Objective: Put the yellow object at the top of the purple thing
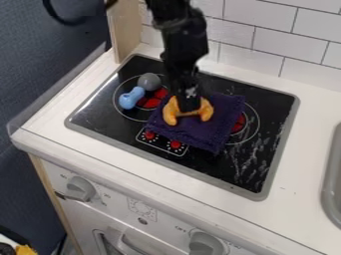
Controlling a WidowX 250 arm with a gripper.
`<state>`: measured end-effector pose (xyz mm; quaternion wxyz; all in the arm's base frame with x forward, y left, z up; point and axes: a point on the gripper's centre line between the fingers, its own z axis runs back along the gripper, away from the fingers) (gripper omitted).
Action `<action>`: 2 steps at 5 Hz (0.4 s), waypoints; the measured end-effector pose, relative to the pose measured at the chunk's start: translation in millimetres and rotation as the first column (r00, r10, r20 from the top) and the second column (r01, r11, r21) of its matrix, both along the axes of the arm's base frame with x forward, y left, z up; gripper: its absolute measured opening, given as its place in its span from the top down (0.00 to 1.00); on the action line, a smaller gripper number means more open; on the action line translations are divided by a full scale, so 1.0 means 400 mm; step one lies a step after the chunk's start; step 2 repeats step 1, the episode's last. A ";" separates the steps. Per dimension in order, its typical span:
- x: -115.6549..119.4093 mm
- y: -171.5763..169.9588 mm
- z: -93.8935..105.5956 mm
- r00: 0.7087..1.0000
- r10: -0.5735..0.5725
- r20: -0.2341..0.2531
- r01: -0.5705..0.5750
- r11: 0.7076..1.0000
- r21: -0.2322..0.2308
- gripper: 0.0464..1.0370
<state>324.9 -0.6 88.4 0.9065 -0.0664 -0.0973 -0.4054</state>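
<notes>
Yellow and curved, the toy food (171,113) lies over the purple cloth (214,130), which is spread at a slant on the black stove top (250,167). The black gripper (189,105) hangs straight down at the middle of the yellow piece, hiding part of it; I cannot tell whether it is open, closed or gripping. Placement looks nearly finished, since the piece is already above the cloth, though I cannot tell if its full weight rests there. What seems left is 1 release, if it is held, then 1 lift clear. The other 2 things, a blue toy (131,98) and a grey ball (149,81), sit beyond the cloth's edge and seem to need no handling.
</notes>
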 end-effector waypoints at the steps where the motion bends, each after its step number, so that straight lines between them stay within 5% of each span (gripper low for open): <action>1: 0.005 -0.020 0.076 0.997 -0.023 0.075 0.022 1.000 0.018 0.04; 2: 0.005 -0.020 0.076 0.997 -0.023 0.075 0.022 1.000 0.018 0.04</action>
